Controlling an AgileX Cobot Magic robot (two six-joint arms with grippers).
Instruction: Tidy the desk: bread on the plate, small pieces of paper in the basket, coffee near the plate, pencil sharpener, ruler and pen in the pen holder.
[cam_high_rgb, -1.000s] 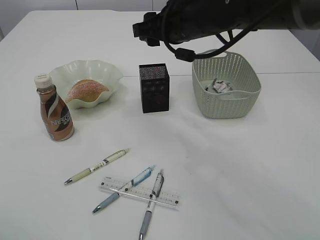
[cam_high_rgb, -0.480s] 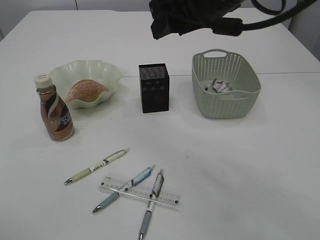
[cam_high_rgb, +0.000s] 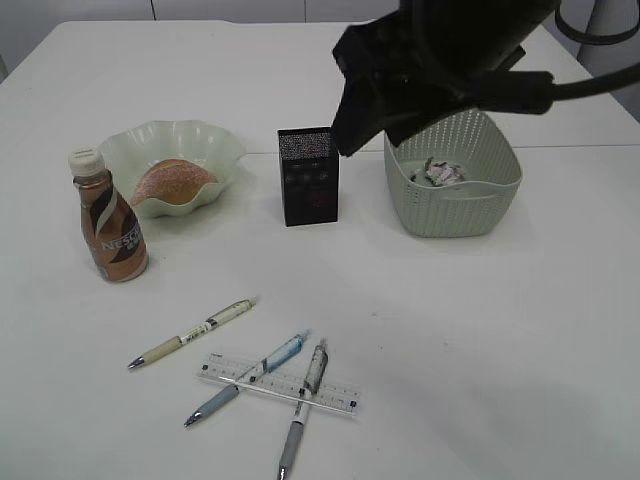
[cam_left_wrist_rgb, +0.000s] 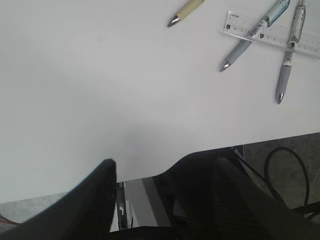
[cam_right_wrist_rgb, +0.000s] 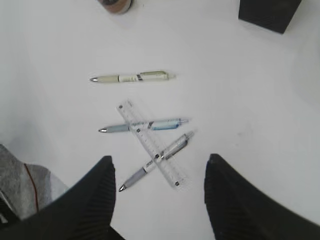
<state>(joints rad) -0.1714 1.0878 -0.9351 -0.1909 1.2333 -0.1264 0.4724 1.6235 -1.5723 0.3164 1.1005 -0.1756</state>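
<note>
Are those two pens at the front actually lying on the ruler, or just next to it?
Touching. In the right wrist view the clear ruler lies across the top of both the blue pen and the grey pen, its markings not covered; the exterior view shows the same crossing.

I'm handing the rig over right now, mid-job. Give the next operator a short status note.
Right gripper: open, empty, high above the table.
Left gripper: open, empty, near the table's front edge.
Done: bread on the plate; coffee bottle beside the plate; crumpled paper in the basket.
Left: three pens, cream, blue and grey, plus the ruler on top of the blue and grey ones, all go into the black pen holder. No pencil sharpener is visible.
</note>
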